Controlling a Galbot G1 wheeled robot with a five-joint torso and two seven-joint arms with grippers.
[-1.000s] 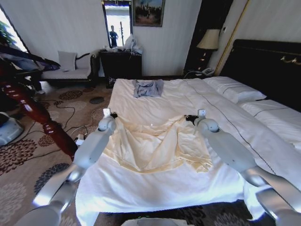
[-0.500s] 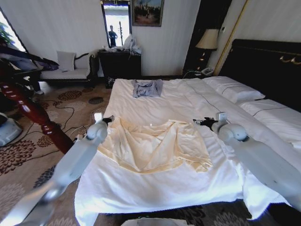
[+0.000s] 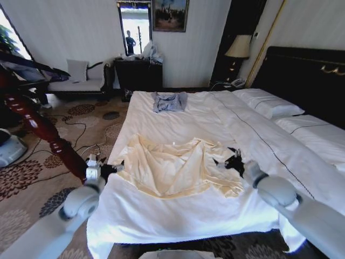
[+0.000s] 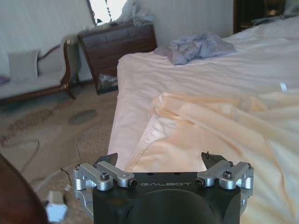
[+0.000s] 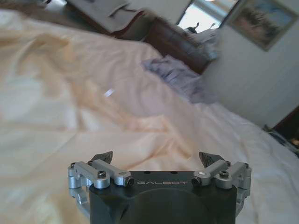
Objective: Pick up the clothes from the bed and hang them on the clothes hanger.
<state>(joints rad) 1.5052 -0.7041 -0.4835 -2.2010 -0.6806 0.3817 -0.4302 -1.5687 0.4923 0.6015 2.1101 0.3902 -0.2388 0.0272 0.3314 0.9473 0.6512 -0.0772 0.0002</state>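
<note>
The clothes [image 3: 180,164], a pale cream-yellow garment, lie spread and rumpled on the white bed [image 3: 178,121], near its foot. My left gripper [image 3: 116,168] hovers open at the bed's left edge, just off the garment's left side. In the left wrist view the open left gripper [image 4: 160,158] holds nothing and points at the garment's folded edge [image 4: 210,130]. My right gripper [image 3: 223,161] is open over the garment's right side. The right wrist view shows the right gripper [image 5: 156,156] low above the cream cloth [image 5: 70,93]. A thin dark bar [image 3: 32,65] at the far left looks like the clothes hanger.
A small blue-grey garment [image 3: 170,101] lies at the bed's far end. A reddish-brown wooden post [image 3: 46,132] slants over the patterned carpet to the left, with cables on the floor [image 3: 86,148]. Pillows [image 3: 269,102] and a dark headboard [image 3: 307,70] are to the right. A dark dresser [image 3: 137,73] stands behind.
Both arms have drawn back toward me from the garment's upper corners. The left gripper moved to the bed's left edge; the right came to the garment's right side. The garment stays put.
</note>
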